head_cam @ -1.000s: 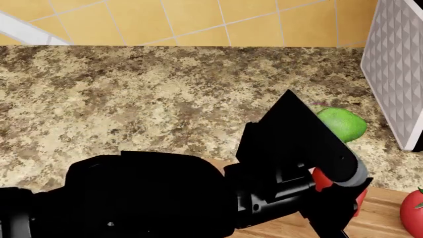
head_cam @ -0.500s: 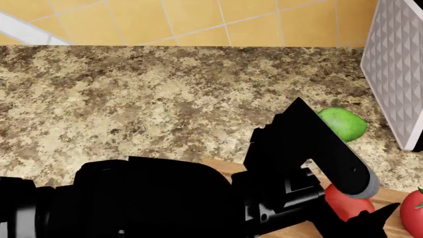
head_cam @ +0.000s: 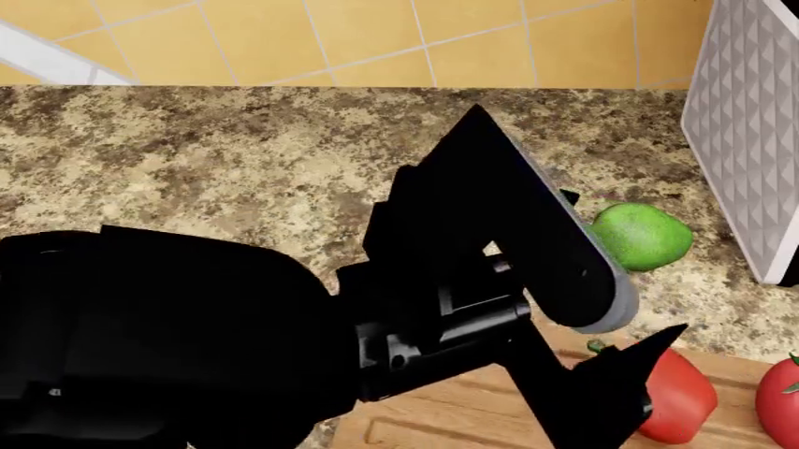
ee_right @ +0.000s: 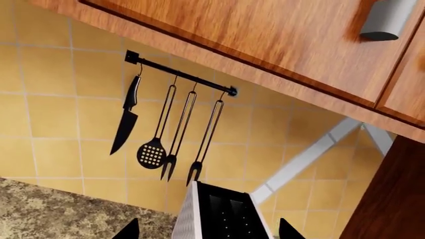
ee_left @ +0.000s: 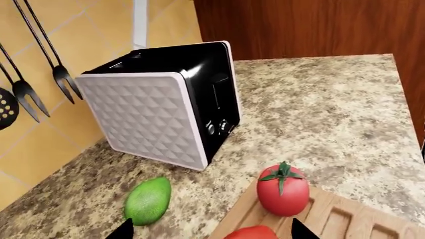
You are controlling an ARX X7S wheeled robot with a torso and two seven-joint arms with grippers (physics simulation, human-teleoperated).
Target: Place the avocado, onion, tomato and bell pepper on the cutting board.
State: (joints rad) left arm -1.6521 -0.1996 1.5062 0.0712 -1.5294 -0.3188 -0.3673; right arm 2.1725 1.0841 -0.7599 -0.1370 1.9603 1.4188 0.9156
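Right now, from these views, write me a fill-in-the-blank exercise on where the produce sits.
1. The tomato rests on the ____.
2. The avocado lies on the countertop in front of the ____.
3. The bell pepper on the cutting board is coloured ____.
4. The left gripper, jaws spread, hangs just above the ____.

Missing words: cutting board; toaster; red; bell pepper

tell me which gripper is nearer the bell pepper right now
Left. The left gripper hangs open just above the bell pepper on the cutting board. The right gripper is raised, facing the wall utensils, pepper out of its view.
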